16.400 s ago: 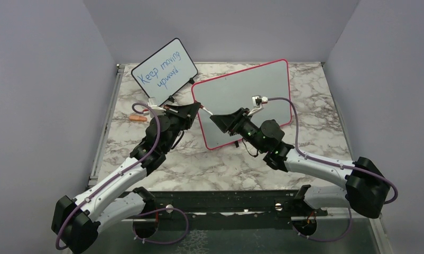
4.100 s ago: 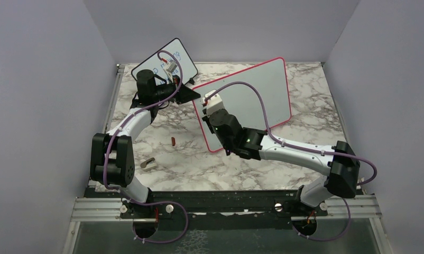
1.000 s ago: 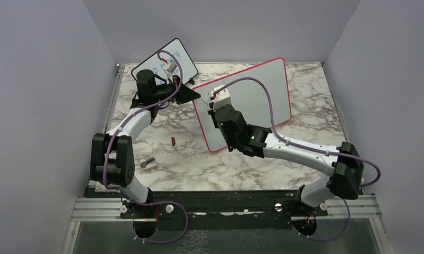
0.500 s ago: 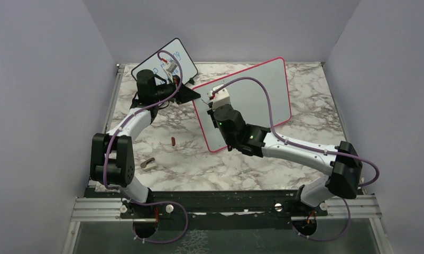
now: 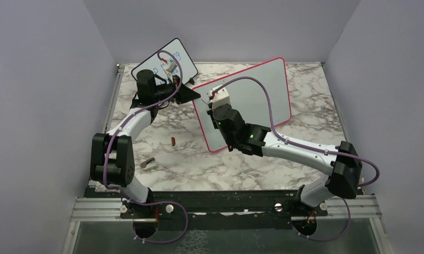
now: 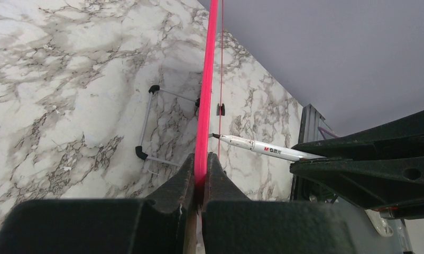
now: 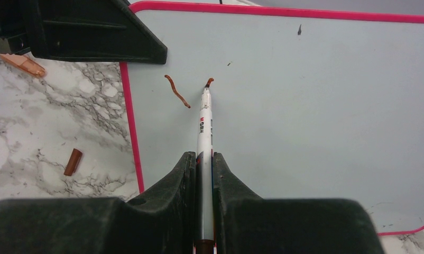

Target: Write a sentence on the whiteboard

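two brownish strokes (image 7: pixel 176 91) on whiteboard (image 7: pixel 305 106), edge-pinched by left gripper (image 6: pixel 200 177); right gripper (image 7: pixel 204 164) pinches marker (image 7: pixel 203 124).

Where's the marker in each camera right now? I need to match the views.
Top external: not visible; the right gripper covers it, over the whiteboard.
Left wrist: marker right of centre, tip toward the board.
Right wrist: marker at centre, running up from the jaws.
Shared landmark: the pink frame, in all three.
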